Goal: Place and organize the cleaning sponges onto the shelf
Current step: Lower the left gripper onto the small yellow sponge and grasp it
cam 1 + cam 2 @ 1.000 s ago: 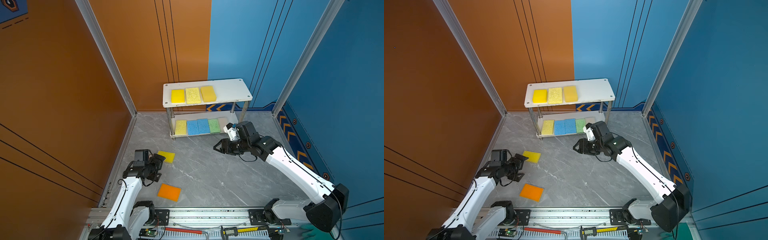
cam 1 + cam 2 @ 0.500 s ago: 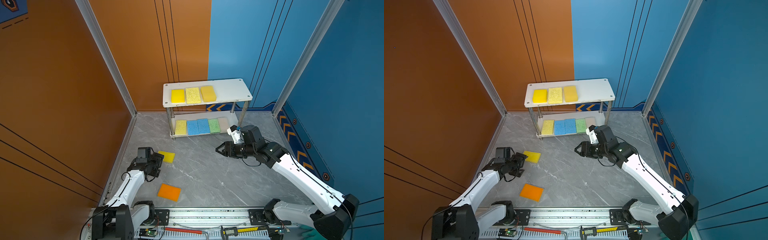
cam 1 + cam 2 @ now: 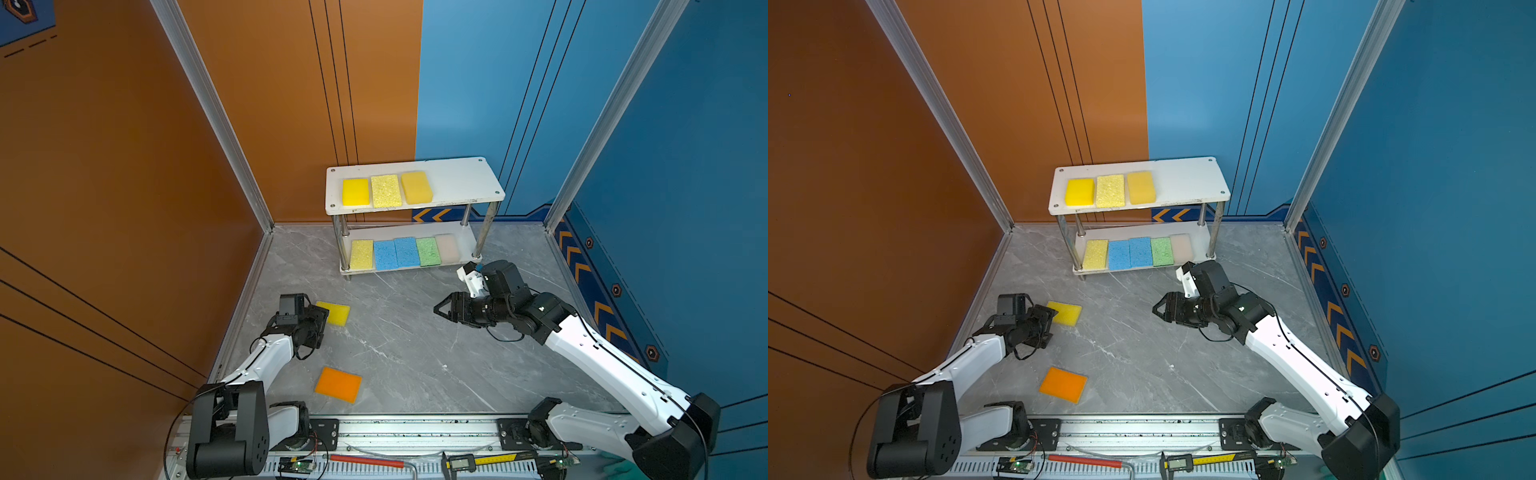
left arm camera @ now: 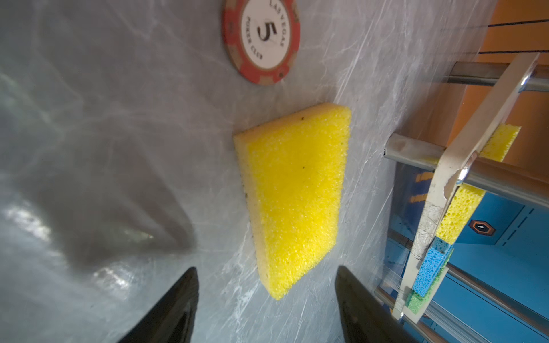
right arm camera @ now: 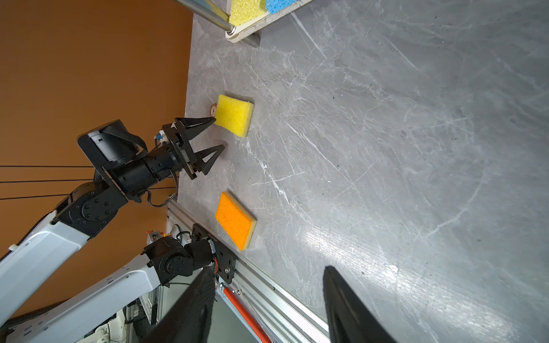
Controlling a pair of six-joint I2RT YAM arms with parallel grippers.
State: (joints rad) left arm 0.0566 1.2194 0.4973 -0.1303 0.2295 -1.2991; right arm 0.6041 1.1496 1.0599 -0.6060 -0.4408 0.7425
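A: Where is the yellow sponge (image 3: 334,312) found, and which way is it pointed?
B: It is laid flat on the floor (image 3: 415,353) in front of the shelf (image 3: 461,183), toward the shelf's left end. Its long axis is run roughly along the shelf's front edge, so one end is offered to the left gripper (image 5: 218,132).
A: Is it gripped?
B: Not yet. The jaws are held apart, with the sponge's near corner seen between the tips; nothing is clamped.
A: And the right gripper (image 5: 267,269)?
B: It is held spread and empty just in front of the shelf's right end, probably kept clear.
A: The orange sponge (image 3: 338,384)?
B: It is left flat, farther out from the shelf's front.
A: Why is half the shelf's top kept bare?
B: Three sponges (image 3: 386,190) are packed side by side, long axes front to back, so room is judged saved for these two.
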